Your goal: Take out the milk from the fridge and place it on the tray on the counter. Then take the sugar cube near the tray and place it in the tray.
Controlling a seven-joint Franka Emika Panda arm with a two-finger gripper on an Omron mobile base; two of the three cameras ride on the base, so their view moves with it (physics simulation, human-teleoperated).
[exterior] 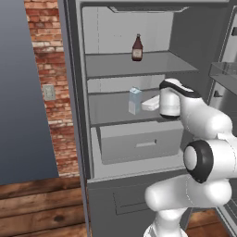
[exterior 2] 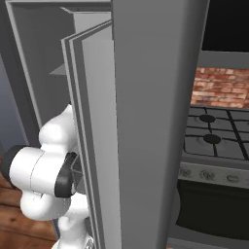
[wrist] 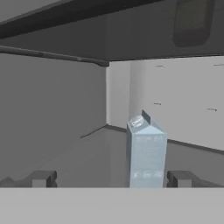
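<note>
The milk (exterior: 135,101) is a small pale blue-and-white carton standing upright on the middle shelf of the open fridge (exterior: 83,115). In the hand view the milk (wrist: 146,153) stands just ahead, between the two dark fingertips (wrist: 41,178) and nearer the right one. My gripper (wrist: 113,179) is open with its jaws wide apart, and nothing is gripped. In the left base view my white arm (exterior: 170,99) reaches onto that shelf just right of the carton. The tray, the counter and the sugar cube are out of view.
A dark brown bottle (exterior: 137,48) stands on the upper shelf. Below the milk's shelf sits a pale drawer (exterior: 141,141). The grey fridge door (exterior 2: 146,121) stands open on the right, with a stove (exterior 2: 214,138) beyond it. A brick wall (exterior: 48,69) is to the left.
</note>
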